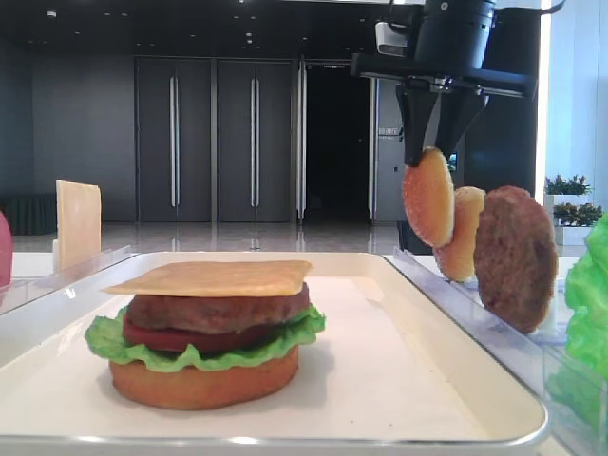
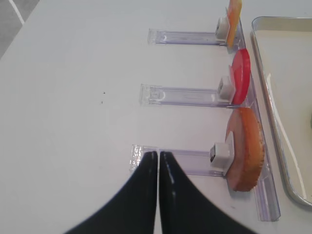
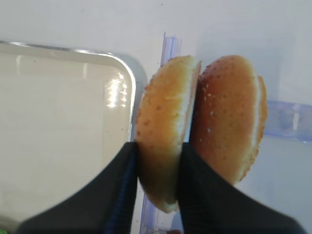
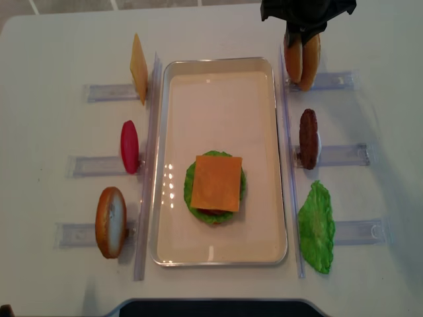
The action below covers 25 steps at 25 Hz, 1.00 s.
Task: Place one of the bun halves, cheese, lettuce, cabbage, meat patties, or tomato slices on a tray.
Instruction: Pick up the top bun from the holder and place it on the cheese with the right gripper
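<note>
The right gripper (image 3: pixel 157 168) has its black fingers pinched on a golden sesame-speckled bun half (image 3: pixel 165 131), held on edge just beside a second upright bun half (image 3: pixel 229 117) at the clear rack. The white glossy-rimmed tray (image 1: pixel 446 323) carries a stack topped by a flat yellow cheese square (image 1: pixel 214 277). Over bare table, the left gripper (image 2: pixel 158 161) is fully closed on nothing

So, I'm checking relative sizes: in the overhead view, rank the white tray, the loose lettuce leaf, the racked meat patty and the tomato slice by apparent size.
1. white tray
2. lettuce leaf
3. meat patty and tomato slice: both stand edge-on and look alike, so unranked.
</note>
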Tool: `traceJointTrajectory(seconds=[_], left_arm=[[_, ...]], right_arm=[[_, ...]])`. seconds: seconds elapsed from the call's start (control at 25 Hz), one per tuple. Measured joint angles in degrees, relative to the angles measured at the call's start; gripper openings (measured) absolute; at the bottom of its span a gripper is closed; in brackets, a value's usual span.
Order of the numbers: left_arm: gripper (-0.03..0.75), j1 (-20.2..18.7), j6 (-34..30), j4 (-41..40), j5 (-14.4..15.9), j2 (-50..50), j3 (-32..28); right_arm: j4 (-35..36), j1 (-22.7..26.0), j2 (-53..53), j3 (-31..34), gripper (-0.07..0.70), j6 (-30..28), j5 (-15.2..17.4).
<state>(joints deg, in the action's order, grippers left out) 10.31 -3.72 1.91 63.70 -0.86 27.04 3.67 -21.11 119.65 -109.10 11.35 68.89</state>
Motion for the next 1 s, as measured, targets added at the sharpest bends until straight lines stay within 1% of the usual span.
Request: traceJointTrajectory(seconds=[0.16,0.48,0.84,1.0], left_arm=[[0.0,0.0,0.0,0.0,0.0,0.0,0.0],[0.0,0.0,0.0,0.0,0.0,0.0,0.0],[0.0,0.0,0.0,0.0,0.0,0.0,0.0],[0.0,0.0,0.0,0.0,0.0,0.0,0.0]], right_arm=[[0.07,0.0,-1.36,0.0,0.209,0.04,0.47],[2.4,0.0,-4.09,0.0,0.199,0.07,1.22],[4.2,0.1,-8.47,0.0,0.198,0.01,1.23],[8.33,0.1,-11.07,0.0,0.198,-0.68,1.28]])
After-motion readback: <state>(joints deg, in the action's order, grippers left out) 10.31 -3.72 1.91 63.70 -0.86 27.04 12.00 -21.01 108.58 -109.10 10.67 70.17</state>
